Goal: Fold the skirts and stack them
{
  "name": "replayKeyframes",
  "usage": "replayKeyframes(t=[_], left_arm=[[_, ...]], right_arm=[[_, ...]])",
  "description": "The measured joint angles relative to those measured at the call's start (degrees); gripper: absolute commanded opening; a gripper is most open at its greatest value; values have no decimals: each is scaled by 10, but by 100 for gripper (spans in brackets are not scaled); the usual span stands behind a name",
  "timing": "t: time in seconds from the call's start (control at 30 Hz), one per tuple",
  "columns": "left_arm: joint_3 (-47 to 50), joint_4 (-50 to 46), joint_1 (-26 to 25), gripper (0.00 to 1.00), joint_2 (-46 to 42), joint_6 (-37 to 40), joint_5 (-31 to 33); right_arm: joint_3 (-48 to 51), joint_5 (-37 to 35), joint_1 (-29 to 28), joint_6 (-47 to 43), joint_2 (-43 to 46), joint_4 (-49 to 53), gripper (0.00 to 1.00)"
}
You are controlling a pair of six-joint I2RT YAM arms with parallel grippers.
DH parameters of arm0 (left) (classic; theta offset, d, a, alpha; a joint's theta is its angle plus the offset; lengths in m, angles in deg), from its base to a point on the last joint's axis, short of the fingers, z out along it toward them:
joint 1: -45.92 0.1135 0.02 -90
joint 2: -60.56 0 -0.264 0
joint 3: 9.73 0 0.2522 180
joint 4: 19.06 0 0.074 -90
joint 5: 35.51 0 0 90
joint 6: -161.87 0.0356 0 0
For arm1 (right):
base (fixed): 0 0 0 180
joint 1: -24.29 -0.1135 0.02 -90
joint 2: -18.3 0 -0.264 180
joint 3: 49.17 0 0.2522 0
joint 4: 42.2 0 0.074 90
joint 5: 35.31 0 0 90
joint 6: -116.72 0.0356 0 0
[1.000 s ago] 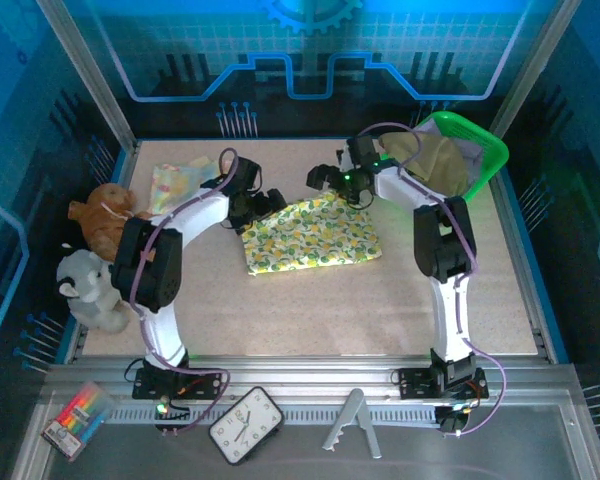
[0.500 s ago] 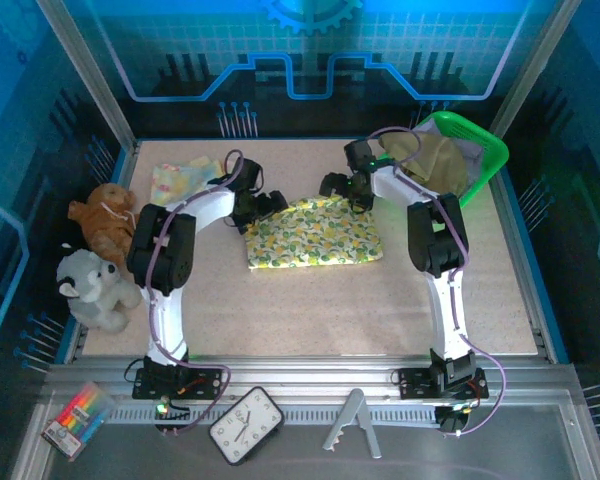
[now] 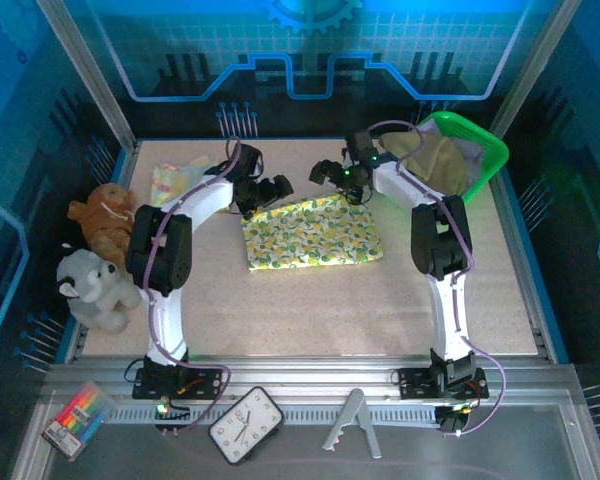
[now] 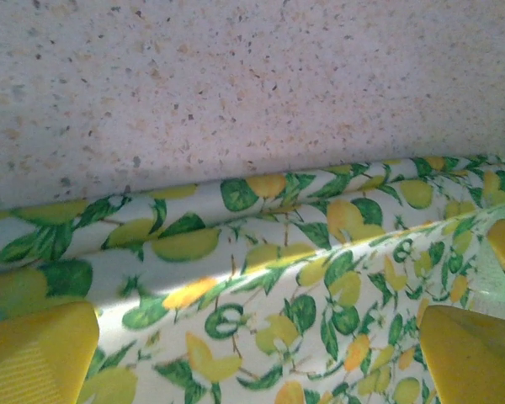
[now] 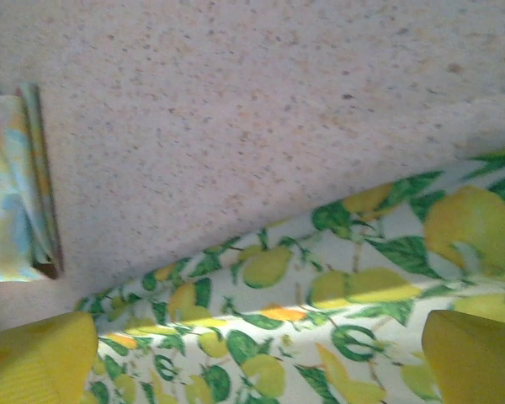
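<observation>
The lemon-print floral skirt (image 3: 312, 232) lies flat mid-table, folded into a rectangle. My left gripper (image 3: 272, 188) hangs open over its far left corner. My right gripper (image 3: 326, 173) hangs open over the far edge, a little to the right. In the left wrist view the gripper (image 4: 257, 362) spreads yellow fingertips (image 4: 35, 353) wide over the print (image 4: 261, 252). The right wrist view has its gripper (image 5: 257, 362) above the skirt's edge (image 5: 320, 286), with nothing clamped. An olive-khaki skirt (image 3: 435, 160) and a lavender-grey one (image 3: 477, 152) sit in the basket.
The green plastic basket (image 3: 467, 128) stands at the back right corner. A folded pale patterned cloth (image 3: 175, 180) (image 5: 17, 185) lies at the back left. Brown (image 3: 102, 215) and grey (image 3: 92, 285) plush toys sit along the left edge.
My left gripper has shifted slightly toward the back of the table, staying open. The floral skirt lies as before.
</observation>
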Motion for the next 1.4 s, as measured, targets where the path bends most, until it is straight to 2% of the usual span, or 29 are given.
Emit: replayKeyframes(t=[0.27,0.4,0.57,0.73,0.83,0.93,1.17,1.4], left_arm=[[-52,2,1,99,77,3,-1],[-42,12,1,99,77,3,-5],[14,0,0,99,20,3,-7],[96,-9,-24,99,-120,-7,-4],[159,43,-48,99,-196,-54,-44],[205,100,-70,99,-221,-109,-73],[255,183,-94,99,-191,-196,-73],[285,221,-94,99,-141,-229,-59]], right_arm=[[-28,-18,2,15,-63,-2,100],[21,-20,2,5,-21,-2,100],[127,-20,1,-18,82,16,100],[247,2,1,-10,201,-4,100],[300,40,1,18,228,-33,100],[334,63,-1,43,228,-56,100],[349,71,-4,64,228,-80,100],[374,70,-3,68,206,-97,100]])
